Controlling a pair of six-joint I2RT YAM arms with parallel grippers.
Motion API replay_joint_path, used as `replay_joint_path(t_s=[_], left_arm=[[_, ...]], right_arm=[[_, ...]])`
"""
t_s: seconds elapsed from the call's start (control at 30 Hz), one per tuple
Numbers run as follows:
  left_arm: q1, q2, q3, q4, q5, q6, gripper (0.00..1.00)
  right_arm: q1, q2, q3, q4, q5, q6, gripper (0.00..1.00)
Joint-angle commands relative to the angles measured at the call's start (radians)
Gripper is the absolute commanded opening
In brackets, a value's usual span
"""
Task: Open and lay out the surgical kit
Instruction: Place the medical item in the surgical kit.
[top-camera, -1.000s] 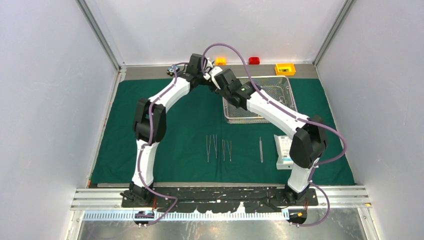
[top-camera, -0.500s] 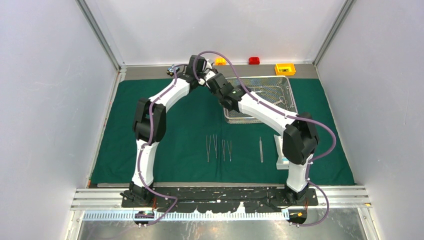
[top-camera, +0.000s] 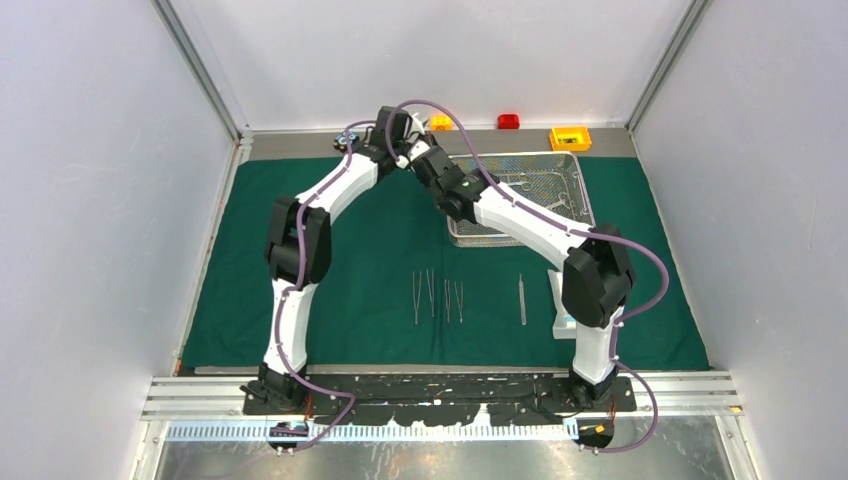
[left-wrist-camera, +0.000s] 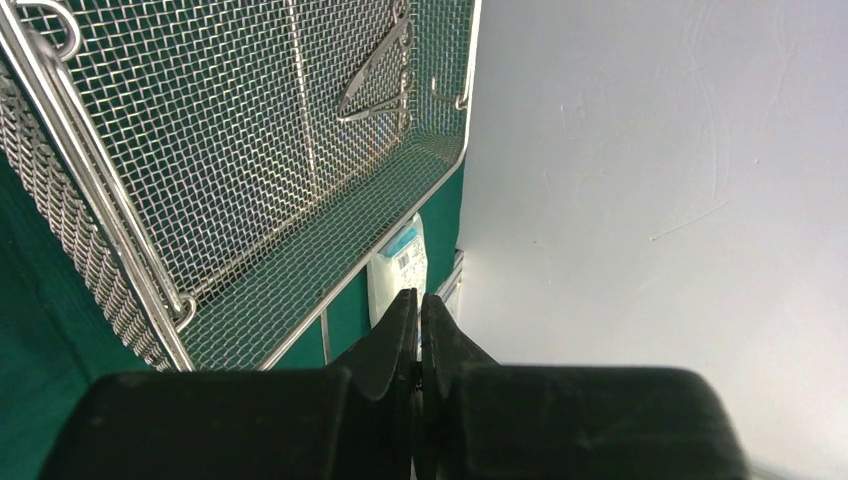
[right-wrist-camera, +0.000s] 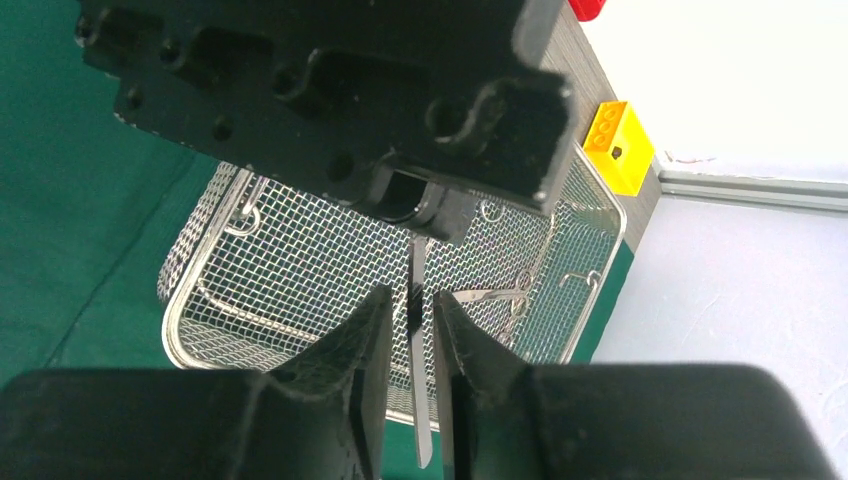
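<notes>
Meeting at upper centre of the top view, the left gripper (top-camera: 400, 140) and right gripper (top-camera: 418, 158) sit beside the upper-left corner of the wire-mesh tray (top-camera: 520, 235). The tray rests on the green drape (top-camera: 240, 290), with tweezers (top-camera: 437, 298) in a row below it.

In the left wrist view the fingers (left-wrist-camera: 400, 330) press together, and the tray fills the upper left.

In the right wrist view the fingers (right-wrist-camera: 372, 330) stand slightly apart around a slim silver instrument (right-wrist-camera: 419, 400). The left claw pinches its top end, above the tray.

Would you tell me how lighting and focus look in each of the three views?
Top external view: soft, even light, no glare, green drape sharp. Left wrist view: mesh tray crisp, left gripper's fingers dark and featureless. Right wrist view: white wall beside the yellow box blown out, right gripper's fingers dark, the slim silver instrument between them sharp.
</notes>
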Motion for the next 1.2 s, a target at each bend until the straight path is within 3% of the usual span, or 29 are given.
replay_joint_path(t_s=[0.0,0.13,0.33,0.53,0.77,0.97,1.17], left_arm=[[-0.004,0.004,0.072,-0.014,0.044,0.072,0.00],[-0.004,0.013,0.085,-0.011,0.054,0.093,0.00],[-0.004,0.013,0.100,-0.026,0.056,0.171,0.00],[-0.009,0.003,0.115,-0.018,0.110,0.275,0.00],[-0.057,-0.052,0.045,0.037,0.199,0.457,0.00],[-0.147,-0.064,-0.038,0.132,0.299,0.528,0.00],[-0.249,-0.046,-0.078,0.119,0.328,0.717,0.00]], right_arm=[[0.005,-0.034,0.021,0.003,-0.022,0.027,0.32],[0.006,-0.070,0.009,-0.011,-0.077,0.052,0.48],[0.000,-0.153,-0.019,-0.036,-0.162,0.078,0.58],[-0.079,-0.272,-0.025,-0.124,-0.381,0.134,0.58],[-0.299,-0.418,-0.074,-0.169,-0.719,0.227,0.58],[-0.448,-0.475,-0.132,-0.152,-0.815,0.279,0.58],[-0.537,-0.513,-0.222,-0.148,-0.828,0.281,0.58]])
